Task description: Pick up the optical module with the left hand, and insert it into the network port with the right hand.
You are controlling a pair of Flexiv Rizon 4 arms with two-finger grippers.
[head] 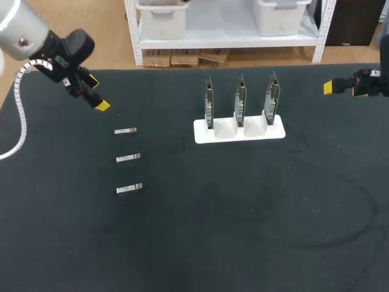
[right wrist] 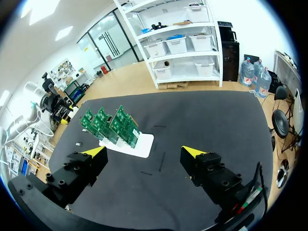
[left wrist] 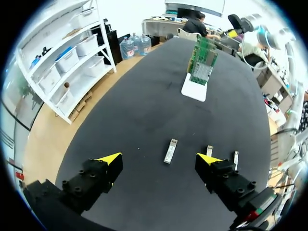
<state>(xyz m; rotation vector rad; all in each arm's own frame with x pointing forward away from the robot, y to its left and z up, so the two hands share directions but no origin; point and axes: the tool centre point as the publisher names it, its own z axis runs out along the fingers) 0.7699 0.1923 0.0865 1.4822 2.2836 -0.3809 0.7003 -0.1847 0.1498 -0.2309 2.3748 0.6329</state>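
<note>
- Nothing of the task is done yet, as far as I can see: 3 optical modules [head: 126, 131] lie flat in a row on the tabletop [head: 243, 213], well to the left of the white stand [head: 239, 132], none of them lifted.
- The white stand holds 3 network cards [head: 240, 97] upright, side by side. I cannot make out the ports themselves from here.
- My left gripper [head: 96, 92] hangs left of the stand, beyond the far end of the module row, fingers spread wide with nothing between them.
- In the left wrist view, 1 module [left wrist: 169, 150] lies ahead of that gripper, within the span of its open fingers but touching neither. The other 2 sit off beside 1 finger.
- My right gripper [right wrist: 144, 151] is well to the right of the stand, also wide open and empty, looking back at the cards.
- Left to do, by my reckoning: bring the left gripper down onto 1 module and close on it, lift it, pass it over to the right gripper, then line it up with a card's port and push it in.
- So I judge this the very start, at the approach to the pick.
</note>
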